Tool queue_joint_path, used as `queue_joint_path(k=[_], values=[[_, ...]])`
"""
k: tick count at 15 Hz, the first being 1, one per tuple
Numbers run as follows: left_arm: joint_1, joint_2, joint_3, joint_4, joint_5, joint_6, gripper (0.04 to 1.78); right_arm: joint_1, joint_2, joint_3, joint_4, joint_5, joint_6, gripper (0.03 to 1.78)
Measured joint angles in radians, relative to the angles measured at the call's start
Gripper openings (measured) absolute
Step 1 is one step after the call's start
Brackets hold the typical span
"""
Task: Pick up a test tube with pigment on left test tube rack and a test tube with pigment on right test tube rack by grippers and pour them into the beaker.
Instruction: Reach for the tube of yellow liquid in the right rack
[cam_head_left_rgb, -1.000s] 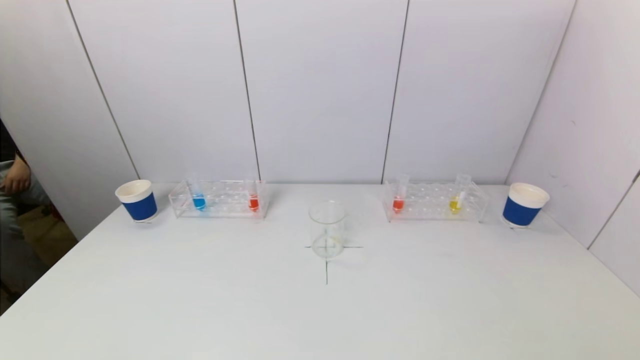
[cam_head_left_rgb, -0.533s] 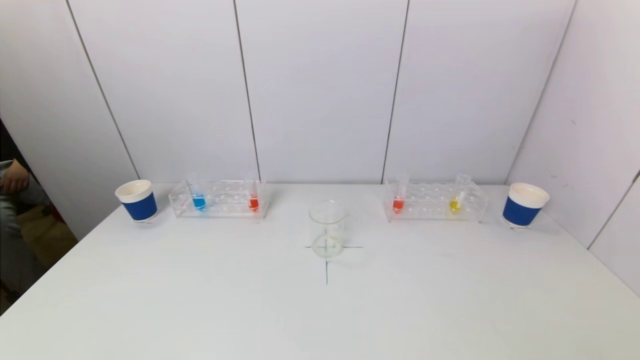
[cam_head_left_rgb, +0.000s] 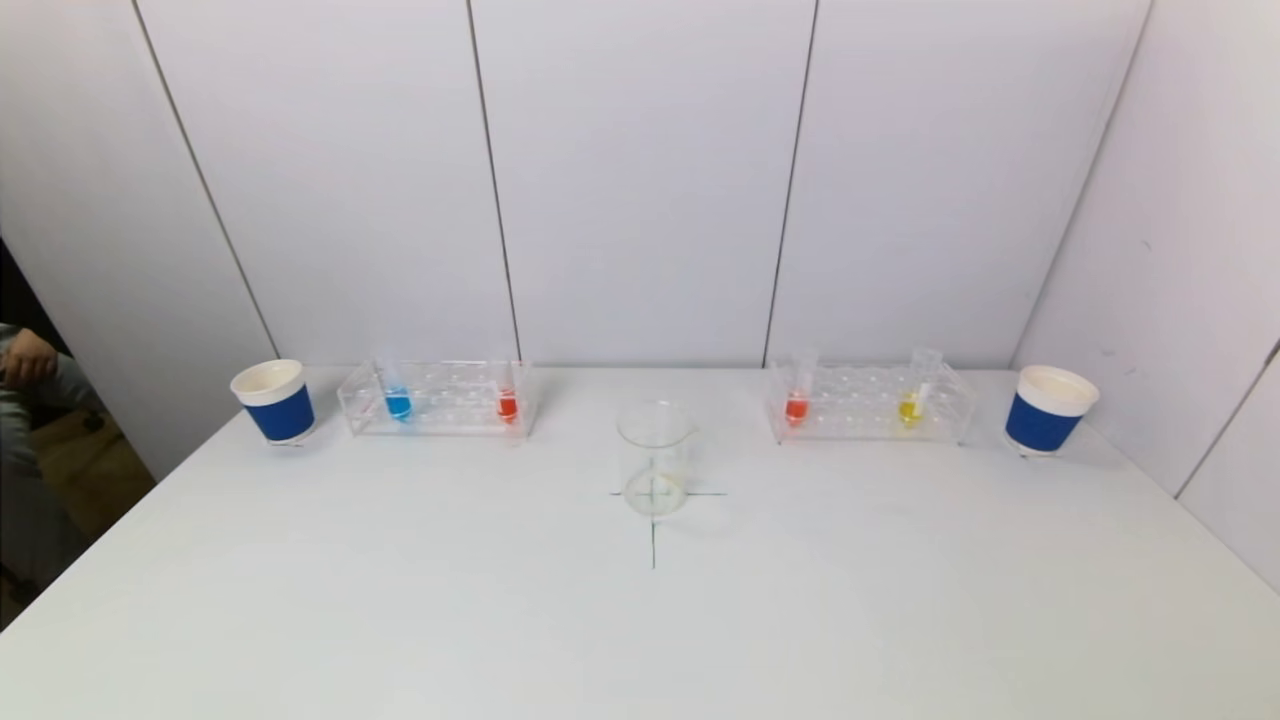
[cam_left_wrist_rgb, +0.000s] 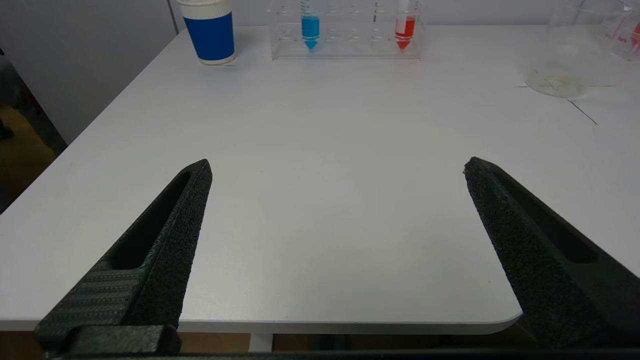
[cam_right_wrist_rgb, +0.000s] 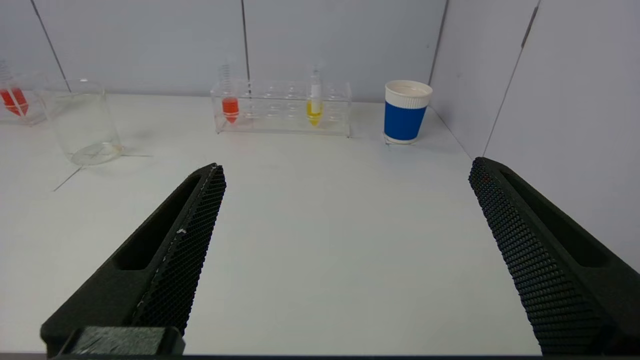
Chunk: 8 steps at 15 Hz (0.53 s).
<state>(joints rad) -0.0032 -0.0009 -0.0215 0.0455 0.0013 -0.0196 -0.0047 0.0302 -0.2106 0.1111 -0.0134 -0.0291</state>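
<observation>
Both the left claw (cam_left_wrist_rgb: 337, 167) and right claw (cam_right_wrist_rgb: 347, 167) gape wide, empty, over the near bench (cam_head_left_rgb: 400, 600) edge; pigment tubes stand in left rack (cam_head_left_rgb: 437, 398) and right rack (cam_head_left_rgb: 868, 403), beaker (cam_head_left_rgb: 654, 458) between

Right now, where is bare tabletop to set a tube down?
The near half of the table is bare, from the beaker to the front edge. Bare strips also lie between the beaker and the left rack and right rack. The back row is crowded: a cup and flanks each rack.
</observation>
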Motion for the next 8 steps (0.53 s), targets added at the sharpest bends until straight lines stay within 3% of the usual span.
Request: queue_joint_path(k=[4,8], values=[[0.0,0.0,0.0,0.0,0.0,0.0,1.76,-0.001,0.114,-0.114,-0.002,0.034,0.0,1.77],[0.0,0.0,0.0,0.0,0.0,0.0,1.76,-0.001,0.321,-0.179,-0.14,0.054,0.007,1.77]])
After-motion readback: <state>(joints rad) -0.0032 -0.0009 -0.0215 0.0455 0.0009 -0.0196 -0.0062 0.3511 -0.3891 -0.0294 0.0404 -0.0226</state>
